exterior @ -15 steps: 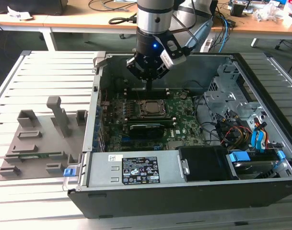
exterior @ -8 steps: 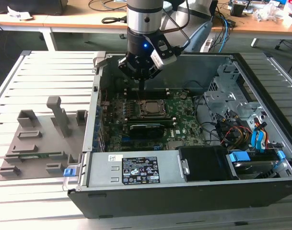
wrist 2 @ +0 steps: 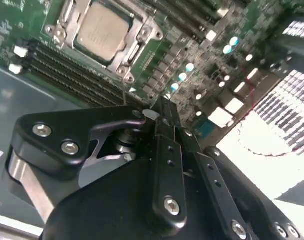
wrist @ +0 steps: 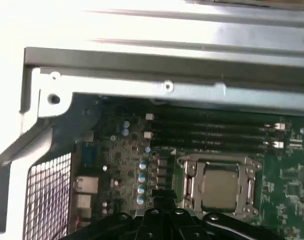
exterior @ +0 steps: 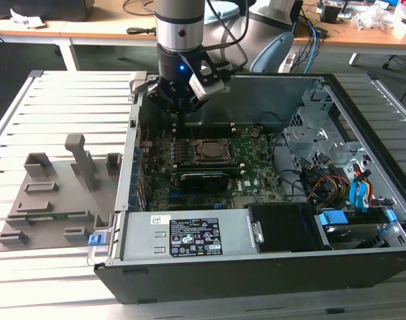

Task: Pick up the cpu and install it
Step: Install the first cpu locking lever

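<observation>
One black gripper (wrist 2: pixel 164 112), fingers pressed together and empty, hovers beside the silver-grey square cpu (wrist 2: pixel 101 31) seated in its metal-framed socket (wrist: pixel 251 172)

The cpu (exterior: pixel 209 149) is a small, thin square chip with a pale silver-grey metal top. It lies flat, top face up, seated in the motherboard socket and ringed by the socket's metal frame. It sits at the exterior view's centre, and shows in both wrist views (wrist 2: pixel 102 30) (wrist: pixel 221 187), level with the board.
</observation>
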Motion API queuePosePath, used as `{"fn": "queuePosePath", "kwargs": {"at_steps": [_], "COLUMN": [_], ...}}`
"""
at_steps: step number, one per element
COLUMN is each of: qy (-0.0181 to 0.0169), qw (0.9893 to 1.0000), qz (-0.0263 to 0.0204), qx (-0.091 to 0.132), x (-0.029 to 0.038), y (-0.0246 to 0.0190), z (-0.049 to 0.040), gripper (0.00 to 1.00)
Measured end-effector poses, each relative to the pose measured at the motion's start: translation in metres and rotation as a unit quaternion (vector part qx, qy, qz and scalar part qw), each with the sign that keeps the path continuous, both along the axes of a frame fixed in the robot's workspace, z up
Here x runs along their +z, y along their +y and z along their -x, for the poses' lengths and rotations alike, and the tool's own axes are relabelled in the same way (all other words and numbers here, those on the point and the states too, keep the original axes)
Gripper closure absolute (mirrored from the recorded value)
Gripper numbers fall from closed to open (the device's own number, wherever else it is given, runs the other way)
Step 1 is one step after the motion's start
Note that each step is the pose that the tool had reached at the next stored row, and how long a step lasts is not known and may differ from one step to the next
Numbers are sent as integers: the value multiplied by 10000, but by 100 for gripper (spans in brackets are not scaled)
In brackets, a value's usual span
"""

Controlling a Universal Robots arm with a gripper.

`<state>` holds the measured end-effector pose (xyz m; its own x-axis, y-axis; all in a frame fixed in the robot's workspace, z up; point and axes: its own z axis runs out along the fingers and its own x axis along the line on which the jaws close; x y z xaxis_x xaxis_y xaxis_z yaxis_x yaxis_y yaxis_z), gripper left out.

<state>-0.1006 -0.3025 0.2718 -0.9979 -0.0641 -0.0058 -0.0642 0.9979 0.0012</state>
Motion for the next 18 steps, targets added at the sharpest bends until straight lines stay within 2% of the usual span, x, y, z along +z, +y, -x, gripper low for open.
{"fn": "queuePosePath", "kwargs": {"at_steps": [2, 3, 4, 10, 18], "qy": [0, 0, 1, 1, 0], "qw": [10000, 10000, 10000, 10000, 10000], "qz": [0, 0, 0, 1, 1], "qx": [1, 2, 3, 3, 3], "x": [-53, -65, -66, -68, -69], "y": [117, 161, 171, 172, 172], "z": [0, 1, 0, -131, -213], "gripper": [89, 89, 89, 89, 89]}}
